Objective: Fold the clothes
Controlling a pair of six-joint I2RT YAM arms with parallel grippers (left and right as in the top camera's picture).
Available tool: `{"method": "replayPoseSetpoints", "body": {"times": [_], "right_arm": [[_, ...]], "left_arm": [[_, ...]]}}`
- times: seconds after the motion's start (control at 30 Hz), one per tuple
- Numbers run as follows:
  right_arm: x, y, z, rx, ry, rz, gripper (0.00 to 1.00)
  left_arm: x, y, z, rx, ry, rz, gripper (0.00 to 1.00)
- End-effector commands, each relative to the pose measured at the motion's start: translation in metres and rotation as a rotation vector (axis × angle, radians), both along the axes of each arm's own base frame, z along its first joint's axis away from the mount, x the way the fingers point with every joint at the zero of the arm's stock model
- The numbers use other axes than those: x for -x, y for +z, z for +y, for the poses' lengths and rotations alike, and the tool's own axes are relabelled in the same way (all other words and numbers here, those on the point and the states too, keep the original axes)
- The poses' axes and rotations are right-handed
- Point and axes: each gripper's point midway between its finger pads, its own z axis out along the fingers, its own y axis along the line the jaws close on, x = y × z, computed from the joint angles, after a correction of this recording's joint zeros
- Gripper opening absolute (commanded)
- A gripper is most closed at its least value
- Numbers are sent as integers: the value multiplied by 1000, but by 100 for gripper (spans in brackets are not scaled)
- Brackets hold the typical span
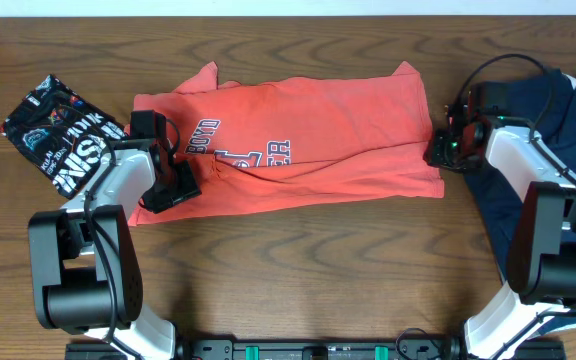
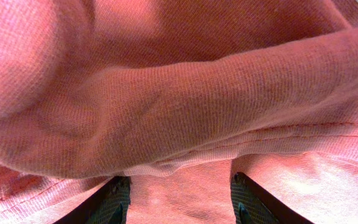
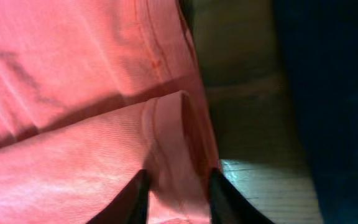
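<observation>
Wooden table (image 1: pixel 298 270), brown grain; coral shirt (image 1: pixel 308 140) across centre.

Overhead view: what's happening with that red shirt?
Two robot arms are working on a coral-red T-shirt spread on the table. The right pincer is closing on its right edge; the left pincer has cloth between its fingers at the lower-left corner. A black printed shirt and navy clothes wait aside.

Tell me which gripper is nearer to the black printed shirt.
Left. The left gripper is at the left end of the coral-red shirt, just right of the black printed shirt. The right gripper is at the opposite end, beside the navy shirt.
</observation>
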Motion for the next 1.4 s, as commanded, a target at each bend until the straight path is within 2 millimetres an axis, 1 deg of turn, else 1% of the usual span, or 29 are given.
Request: {"method": "replayPoseSetpoints", "body": {"times": [0.0,0.1,0.2,0.23,0.27,0.33,0.37,0.43,0.5,0.57,0.63,0.77,0.9,0.93,0.97,1.0,1.07,1.13,1.17,1.27,1.37], "right_arm": [[1,-4,3,4,3,13,25],[4,-5,4,3,3,26,26],[10,-6,3,4,3,48,26],[11,-7,2,10,1,53,23],[11,-7,2,13,0,55,17],[12,-7,2,11,-4,58,1],[12,-7,2,9,-8,59,1],[10,-6,4,-8,-21,56,1],[5,0,11,-54,-13,35,1],[-6,10,17,-98,-4,-3,1],[-21,20,18,-126,-20,-53,1],[-52,36,11,-151,-115,-162,1],[-72,44,-3,-144,-273,-228,1],[-75,45,-6,-143,-294,-238,3],[-78,47,-6,-142,-297,-252,17],[-79,48,-7,-139,-298,-258,24],[-79,47,-9,-125,-302,-259,27],[-74,43,-13,-101,-314,-236,30],[-70,40,-15,-87,-321,-216,30],[-49,28,-20,-40,-327,-126,26],[-23,14,-21,15,-268,-24,20]], "left_arm": [[4,-9,4,-15,7,25,54],[4,-9,4,-15,7,25,54],[4,-9,4,-14,7,25,54],[4,-9,4,-15,7,25,54],[4,-9,4,-14,7,25,54],[4,-9,4,-14,7,25,54],[4,-9,4,-14,7,25,54],[4,-9,4,-15,7,25,54],[4,-9,4,-15,7,25,54],[4,-9,4,-14,7,25,54],[4,-9,4,-15,7,25,54],[4,-9,4,-14,7,25,54],[4,-9,4,-15,7,25,54],[4,-9,4,-15,7,25,54],[4,-9,4,-14,7,25,54],[4,-9,4,-15,7,25,54],[4,-9,4,-14,7,25,55],[4,-9,4,-14,7,25,55],[4,-9,4,-14,7,25,54],[4,-9,4,-15,7,25,55],[5,-9,4,-14,7,30,54]]}}
